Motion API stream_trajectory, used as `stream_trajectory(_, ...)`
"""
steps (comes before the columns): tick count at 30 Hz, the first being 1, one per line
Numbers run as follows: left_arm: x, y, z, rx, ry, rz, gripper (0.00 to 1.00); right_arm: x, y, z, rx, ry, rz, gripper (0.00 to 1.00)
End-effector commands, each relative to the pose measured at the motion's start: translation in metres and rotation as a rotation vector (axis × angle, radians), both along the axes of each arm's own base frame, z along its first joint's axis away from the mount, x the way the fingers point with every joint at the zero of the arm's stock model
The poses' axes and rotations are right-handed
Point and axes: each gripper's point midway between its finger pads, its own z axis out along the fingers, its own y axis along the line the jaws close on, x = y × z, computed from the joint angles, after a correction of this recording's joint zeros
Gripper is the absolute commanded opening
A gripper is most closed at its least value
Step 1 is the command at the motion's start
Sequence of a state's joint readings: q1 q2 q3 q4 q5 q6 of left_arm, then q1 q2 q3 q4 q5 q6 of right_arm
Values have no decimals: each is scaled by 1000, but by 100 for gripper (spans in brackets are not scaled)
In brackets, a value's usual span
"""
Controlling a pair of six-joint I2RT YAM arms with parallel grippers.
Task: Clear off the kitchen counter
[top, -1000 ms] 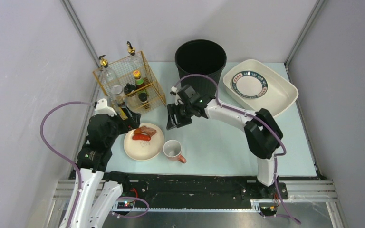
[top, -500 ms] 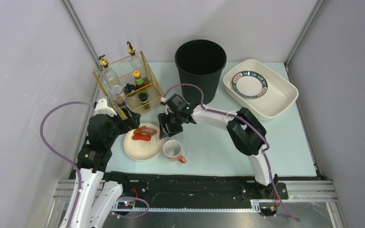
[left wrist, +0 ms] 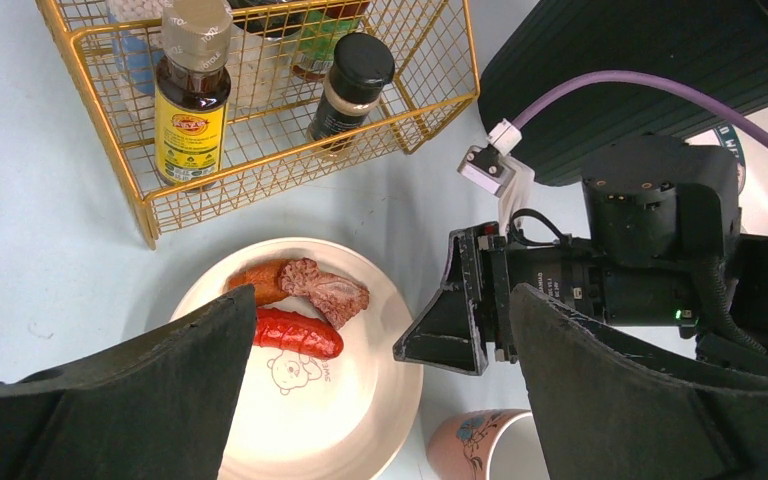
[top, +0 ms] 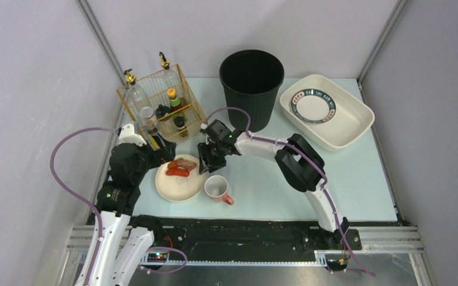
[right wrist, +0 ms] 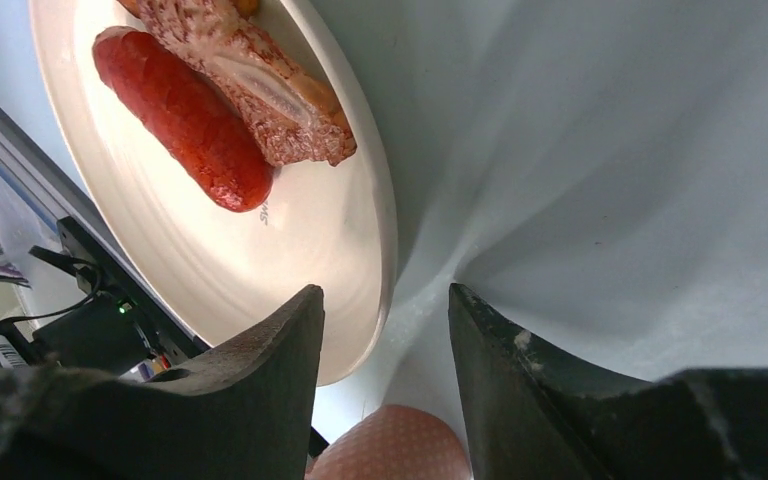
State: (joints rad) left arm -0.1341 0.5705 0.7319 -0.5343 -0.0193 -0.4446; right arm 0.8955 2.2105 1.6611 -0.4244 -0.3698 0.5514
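Note:
A cream plate (top: pixel 182 185) with a red sausage (top: pixel 178 172) and a piece of meat (top: pixel 186 164) sits on the mint-green kitchen counter (top: pixel 274 179). A pink mug (top: pixel 216 187) stands just to its right. My right gripper (top: pixel 203 165) is open and low at the plate's right edge. In the right wrist view its fingers straddle the plate's rim (right wrist: pixel 388 240), with the mug (right wrist: pixel 390 450) below. My left gripper (top: pixel 166 155) is open and empty above the plate's far left edge. Its wrist view shows the plate (left wrist: pixel 340 420), the sausage (left wrist: pixel 295 332) and the right gripper (left wrist: pixel 450 340).
A gold wire basket (top: pixel 161 107) of bottles stands behind the plate. A black bin (top: pixel 251 77) is at the back centre. A white basin (top: pixel 358 128) at the back right holds a patterned plate (top: pixel 313 106). A black rail (top: pixel 244 229) runs along the front edge.
My right gripper has moved left and down from the counter's middle to the plate's right edge, next to the mug. The left arm has not moved.

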Motion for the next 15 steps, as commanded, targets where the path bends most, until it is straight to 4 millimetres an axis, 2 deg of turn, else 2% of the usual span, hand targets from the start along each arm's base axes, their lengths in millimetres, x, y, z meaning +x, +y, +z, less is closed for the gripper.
stream_trajectory(1,2,1,4,-8,-13,4,100,2,14,2,20,-10,-10,52)
stream_trajectory(10,2,-2,3,-17,-10,-16,100,-1,15,-16,8,21,-55,45)
stream_trajectory(15,2,-2,3,-17,-11,-14,100,-4,17,-21,15,47,-61,32)
